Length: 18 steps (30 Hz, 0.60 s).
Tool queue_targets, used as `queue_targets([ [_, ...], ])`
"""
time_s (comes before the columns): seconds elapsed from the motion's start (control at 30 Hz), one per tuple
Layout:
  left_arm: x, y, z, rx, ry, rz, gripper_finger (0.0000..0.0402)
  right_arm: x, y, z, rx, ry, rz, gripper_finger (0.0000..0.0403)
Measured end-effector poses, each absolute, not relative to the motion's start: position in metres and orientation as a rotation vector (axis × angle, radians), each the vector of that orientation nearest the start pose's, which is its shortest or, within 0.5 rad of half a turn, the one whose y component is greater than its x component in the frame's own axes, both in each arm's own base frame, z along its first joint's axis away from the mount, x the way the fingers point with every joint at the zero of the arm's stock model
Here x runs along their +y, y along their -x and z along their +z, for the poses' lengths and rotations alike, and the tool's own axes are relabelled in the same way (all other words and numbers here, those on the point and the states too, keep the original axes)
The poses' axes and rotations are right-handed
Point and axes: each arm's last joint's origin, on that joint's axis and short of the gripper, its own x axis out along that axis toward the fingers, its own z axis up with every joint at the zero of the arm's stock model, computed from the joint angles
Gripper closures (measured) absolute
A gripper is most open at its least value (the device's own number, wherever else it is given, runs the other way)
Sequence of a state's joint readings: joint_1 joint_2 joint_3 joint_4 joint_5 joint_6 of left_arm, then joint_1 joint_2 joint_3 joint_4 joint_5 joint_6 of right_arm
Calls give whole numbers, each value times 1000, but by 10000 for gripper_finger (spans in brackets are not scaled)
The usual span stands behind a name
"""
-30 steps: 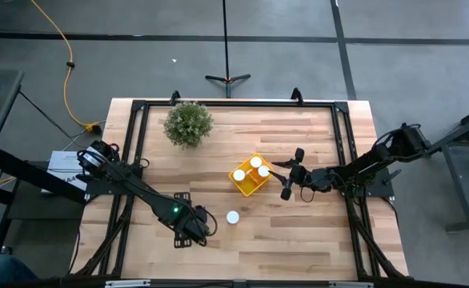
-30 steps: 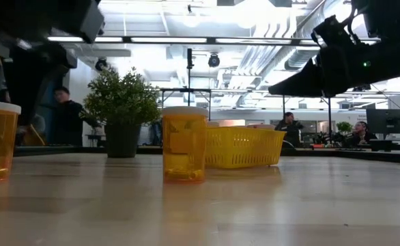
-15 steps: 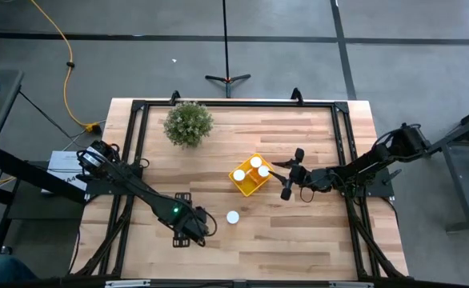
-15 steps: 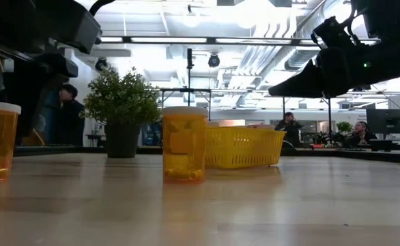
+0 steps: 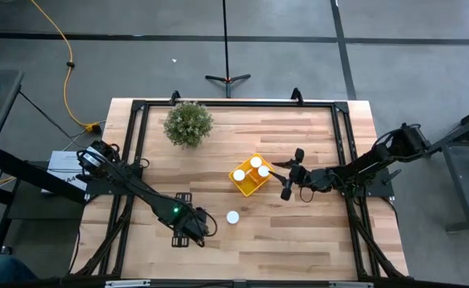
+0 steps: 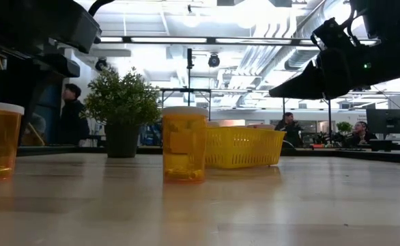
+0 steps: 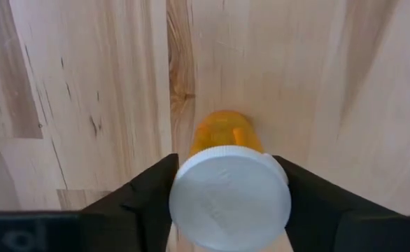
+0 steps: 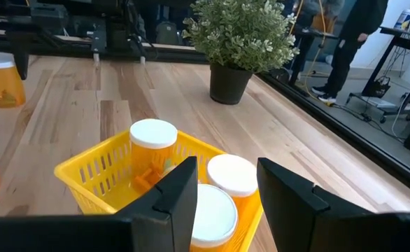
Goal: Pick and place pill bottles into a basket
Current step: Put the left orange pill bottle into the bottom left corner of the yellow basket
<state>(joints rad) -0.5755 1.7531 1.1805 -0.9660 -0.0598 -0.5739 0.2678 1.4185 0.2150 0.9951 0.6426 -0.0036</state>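
Left pincer closed partway; its fingers flank pill bottle (image 7: 229, 192).

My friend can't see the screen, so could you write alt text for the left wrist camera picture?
A pill bottle with a white cap and orange body stands on the wooden table, seen from above. The left gripper has one dark finger on each side of the cap.

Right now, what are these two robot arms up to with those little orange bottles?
They are gathering pill bottles into the yellow basket, which already holds three. The left gripper is closing around one pill bottle near the table's front edge. Another bottle stands loose on the table close by. The right gripper hangs open beside the basket, holding nothing. A potted plant sits at the back.
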Motion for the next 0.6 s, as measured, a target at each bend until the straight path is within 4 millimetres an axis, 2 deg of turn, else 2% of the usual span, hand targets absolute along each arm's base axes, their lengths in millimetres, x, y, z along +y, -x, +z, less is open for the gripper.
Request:
queue_targets([
  [0.07, -167, -260, 184, 1521, -32, 8, 163, 40, -210, 138, 192, 97, -373, 263],
  [0.3, -159, -265, 186, 1541, -7, 10, 159, 40, -210, 138, 192, 93, -373, 263],
  [0.43, -151, -270, 193, 1563, -22, 12, 145, 40, -210, 138, 192, 92, -371, 263],
  [0.6, -137, -281, 209, 1569, -52, -16, 164, 40, -210, 138, 188, 75, -374, 263],
])
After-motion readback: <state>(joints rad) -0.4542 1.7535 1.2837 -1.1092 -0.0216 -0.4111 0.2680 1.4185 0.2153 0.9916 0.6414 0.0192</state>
